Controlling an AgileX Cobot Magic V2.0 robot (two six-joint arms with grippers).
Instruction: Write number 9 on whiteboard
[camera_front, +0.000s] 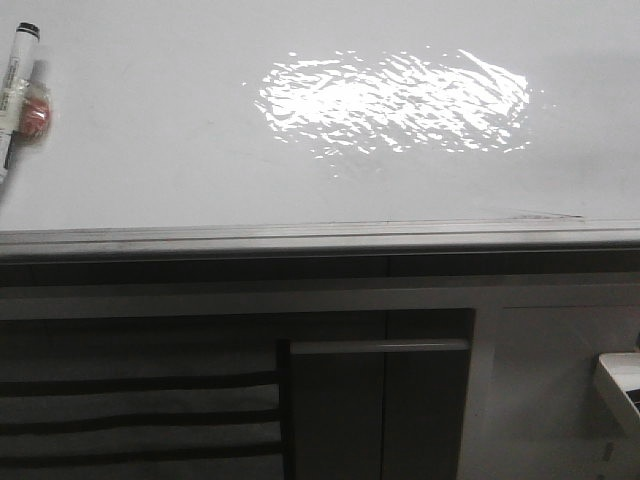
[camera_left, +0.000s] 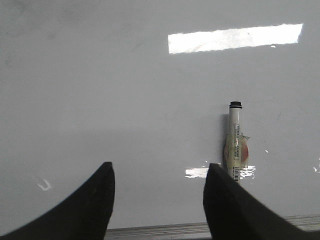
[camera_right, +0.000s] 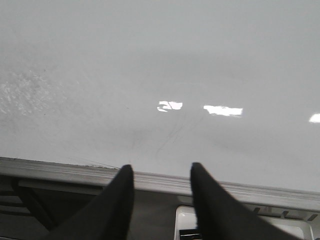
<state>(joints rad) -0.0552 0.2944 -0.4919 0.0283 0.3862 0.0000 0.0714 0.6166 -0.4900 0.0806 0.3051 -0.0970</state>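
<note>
In the front view, nearest the camera and filling the lower half of the frame, stands a dark cabinet (camera_front: 200, 400) with horizontal slats at lower left and a pale handle bar at centre; a white object is cut off at the lower right edge. Above it a grey metal edge rail (camera_front: 320, 238) runs across the full width of the frame. Beyond the rail lies the whiteboard (camera_front: 180, 150), glossy and flat, with a bright rippled glare patch (camera_front: 395, 102) at upper centre. At the far upper left of the frame a white marker pen (camera_front: 17, 90) with a black cap rests on the board, a reddish patch beside its barrel. No drawn figure — the number 9 included — can be made out on the board surface in any view; only faint scuffs show. In the left wrist view the left pincer (camera_left: 159, 186) hangs over the board with its two dark fingers spread well apart and nothing between them; the marker pen (camera_left: 235, 140) lies on the board just beside the right-hand finger in the frame. In the right wrist view the right pincer (camera_right: 161, 187) sits over the edge rail (camera_right: 60, 170), its fingers parted with a clear gap — nothing held.
</note>
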